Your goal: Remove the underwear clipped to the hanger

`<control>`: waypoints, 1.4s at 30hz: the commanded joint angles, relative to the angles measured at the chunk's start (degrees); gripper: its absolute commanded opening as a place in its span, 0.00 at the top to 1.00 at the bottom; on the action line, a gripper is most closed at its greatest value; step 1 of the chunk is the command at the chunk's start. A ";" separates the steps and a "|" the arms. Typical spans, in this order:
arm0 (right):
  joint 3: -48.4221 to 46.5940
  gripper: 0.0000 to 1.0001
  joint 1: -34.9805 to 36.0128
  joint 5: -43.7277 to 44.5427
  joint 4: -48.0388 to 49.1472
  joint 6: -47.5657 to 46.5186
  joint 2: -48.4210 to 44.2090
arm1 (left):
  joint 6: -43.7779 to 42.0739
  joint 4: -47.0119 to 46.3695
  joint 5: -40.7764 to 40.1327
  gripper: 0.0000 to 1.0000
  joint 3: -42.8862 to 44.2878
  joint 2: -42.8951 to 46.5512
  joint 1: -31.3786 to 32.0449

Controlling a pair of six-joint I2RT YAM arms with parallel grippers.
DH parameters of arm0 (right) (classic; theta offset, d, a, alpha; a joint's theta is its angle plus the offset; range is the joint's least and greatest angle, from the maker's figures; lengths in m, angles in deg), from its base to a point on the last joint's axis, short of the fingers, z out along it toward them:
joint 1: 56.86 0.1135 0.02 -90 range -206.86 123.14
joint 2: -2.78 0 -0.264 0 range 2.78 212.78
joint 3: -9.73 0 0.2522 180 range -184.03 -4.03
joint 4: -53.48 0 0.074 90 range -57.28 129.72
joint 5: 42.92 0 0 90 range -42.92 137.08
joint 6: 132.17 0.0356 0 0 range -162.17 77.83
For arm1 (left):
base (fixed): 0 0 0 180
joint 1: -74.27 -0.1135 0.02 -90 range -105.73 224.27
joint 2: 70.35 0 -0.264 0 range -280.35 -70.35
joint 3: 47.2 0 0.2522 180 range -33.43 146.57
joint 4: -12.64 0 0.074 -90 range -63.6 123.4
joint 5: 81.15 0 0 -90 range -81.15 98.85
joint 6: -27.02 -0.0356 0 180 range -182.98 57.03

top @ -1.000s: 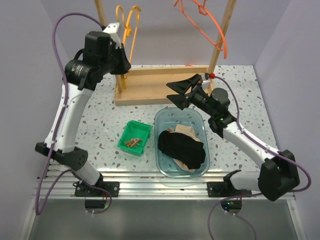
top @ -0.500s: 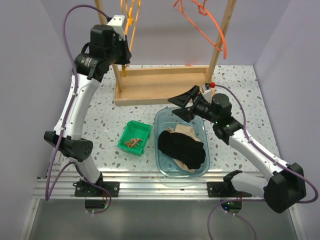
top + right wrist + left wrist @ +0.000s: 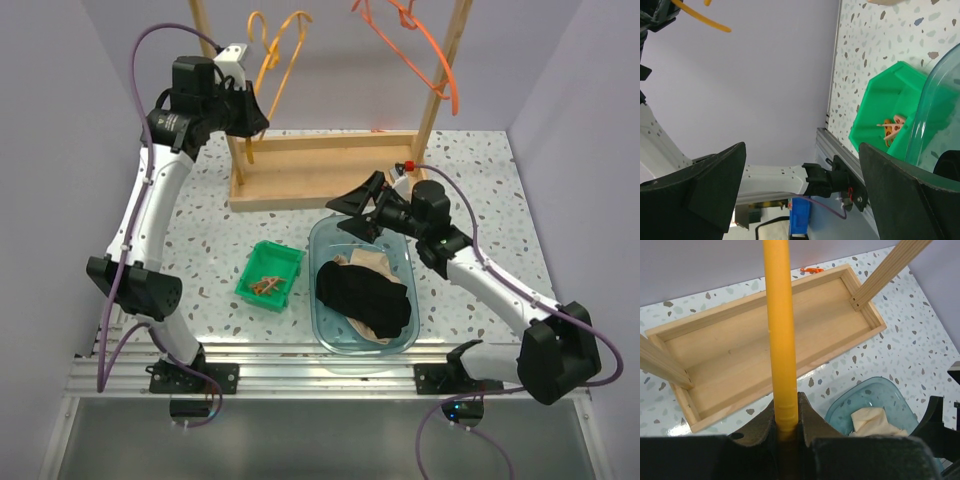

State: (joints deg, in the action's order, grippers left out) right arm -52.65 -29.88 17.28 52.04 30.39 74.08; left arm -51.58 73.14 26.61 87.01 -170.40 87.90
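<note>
The left gripper point(image 3: 785, 426) clamps the yellow plastic hanger point(image 3: 777, 315), far left. The right gripper point(image 3: 352, 212) gapes wide, empty, over the far rim of the translucent blue tub point(image 3: 413, 300), which holds the black underwear point(image 3: 365, 295) atop the beige underwear point(image 3: 372, 260).

The speckled table point(image 3: 470, 180) carried a wooden rack base point(image 3: 300, 196) at the back, a green bin point(image 3: 287, 252) and a clear tub point(image 3: 386, 236) side by side nearer

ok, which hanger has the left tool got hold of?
The yellow hanger: the left tool is shut on its bar. The orange hanger hangs free at the right end of the wooden rack, untouched.
</note>
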 commanded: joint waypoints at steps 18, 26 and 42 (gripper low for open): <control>-24.14 0.02 0.00 1.59 -18.52 -22.26 7.61 | 1.61 6.34 4.12 1.00 -28.58 22.24 -0.09; -29.96 0.02 -0.09 18.09 -35.77 -48.09 3.32 | 4.07 10.03 16.14 1.00 -46.69 41.13 -0.01; -35.29 0.01 -0.09 3.26 -53.08 -70.79 -8.12 | 8.90 28.75 39.62 1.00 -43.47 56.19 4.74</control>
State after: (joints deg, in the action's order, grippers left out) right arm -82.90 -29.90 25.63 6.53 -33.98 65.52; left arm -42.81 95.13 58.98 38.11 -114.69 92.08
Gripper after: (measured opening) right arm 0.986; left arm 0.150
